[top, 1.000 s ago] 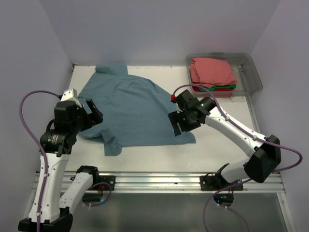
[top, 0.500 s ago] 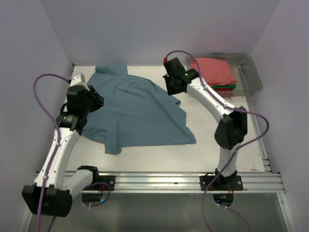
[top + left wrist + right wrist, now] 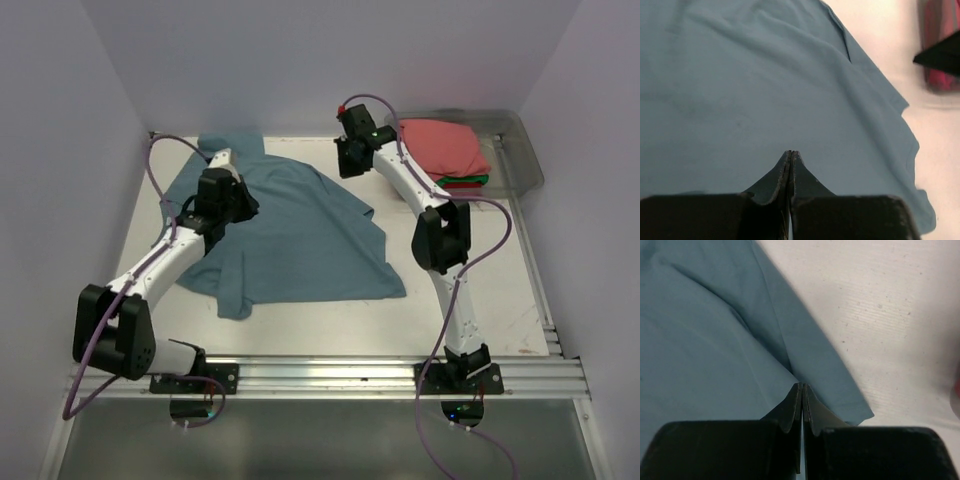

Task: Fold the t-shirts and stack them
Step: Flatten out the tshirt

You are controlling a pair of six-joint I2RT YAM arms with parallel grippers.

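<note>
Folded tees (image 3: 437,148) sit stacked in the bin (image 3: 522,152) at the counter's (image 3: 480,290) far-right corner. Only the slate-blue t-shirt (image 3: 295,245) is left to fold, lying flat mid-counter. My left pincer (image 3: 791,152) is closed tight over it; my right pincer (image 3: 801,385) hovers shut near its far-right hem.

Both arms, left (image 3: 155,265) and right (image 3: 405,180), are built of white links and black joints; purple cables (image 3: 151,165) are looped behind the black, tapered jaws.

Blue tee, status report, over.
Both shut: left end effector, right end effector, tips at blue tee. Tee spread out, unfolded. Folded stack in bin, apart.
</note>
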